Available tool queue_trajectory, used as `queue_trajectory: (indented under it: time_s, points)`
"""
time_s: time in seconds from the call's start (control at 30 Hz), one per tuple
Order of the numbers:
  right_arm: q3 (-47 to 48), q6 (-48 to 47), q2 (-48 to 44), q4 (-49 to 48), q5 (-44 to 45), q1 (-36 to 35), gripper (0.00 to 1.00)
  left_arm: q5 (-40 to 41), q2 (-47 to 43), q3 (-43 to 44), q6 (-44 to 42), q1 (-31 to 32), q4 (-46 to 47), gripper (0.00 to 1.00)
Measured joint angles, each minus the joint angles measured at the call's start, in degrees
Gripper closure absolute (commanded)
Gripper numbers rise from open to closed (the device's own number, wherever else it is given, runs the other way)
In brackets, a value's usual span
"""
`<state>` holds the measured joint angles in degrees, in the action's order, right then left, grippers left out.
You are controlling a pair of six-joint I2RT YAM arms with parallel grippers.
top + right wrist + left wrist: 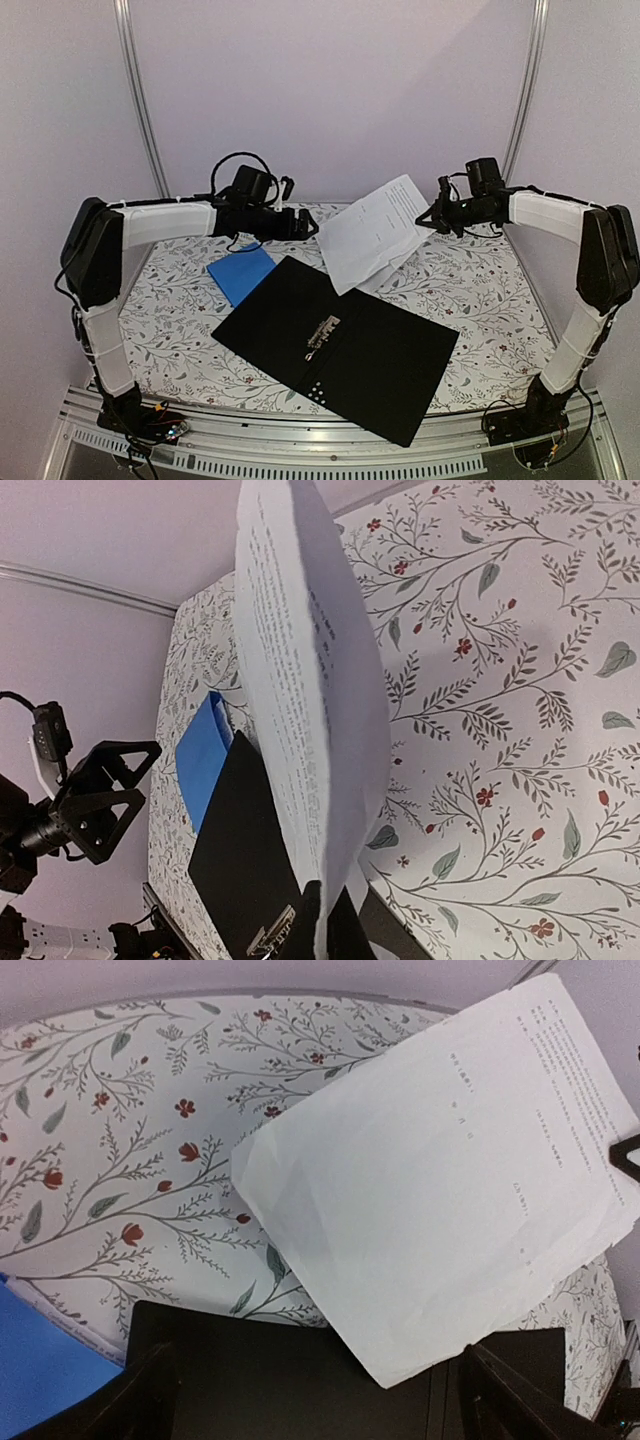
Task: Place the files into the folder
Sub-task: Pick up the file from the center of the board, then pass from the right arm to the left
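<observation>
The folder (380, 360) lies open in the middle of the table, black inside up, its metal clip (323, 335) along the spine. The files (375, 232), white printed sheets, hang in the air above the folder's far corner. My right gripper (437, 213) is shut on their right edge; in the right wrist view the fingertips (322, 920) pinch the files (310, 710) edge-on above the clip (270, 932). My left gripper (308, 225) hovers open just left of the sheets. In its own view the wide-apart fingers (140, 1400) frame the folder (300, 1380), and the files' (440, 1210) lower corner hangs ahead, untouched.
A small plain blue folder (241, 272) lies left of the black one, partly under its corner. A flower-printed cloth (480, 290) covers the table. Metal posts (140, 100) and pale walls close the back and sides.
</observation>
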<state>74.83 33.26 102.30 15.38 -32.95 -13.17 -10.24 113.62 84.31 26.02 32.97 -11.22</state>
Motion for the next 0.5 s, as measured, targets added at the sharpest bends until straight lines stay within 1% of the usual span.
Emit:
queue_trajectory:
  time_s: [0.1,0.27,0.5]
  points:
    - [3.3,-5.8,-3.9,5.8,0.3,-2.4,1.00,0.5,-7.2,-4.0,-4.2,0.0,2.4,0.01]
    - [8.2,-14.3,-9.6,14.4,0.3,-6.8,1.00,-0.9,-16.2,-10.1,-9.2,0.0,4.8,0.01]
    - [16.0,-23.7,-14.4,26.9,1.7,-12.8,1.00,-3.8,-29.4,-16.3,-13.8,0.0,4.2,0.01]
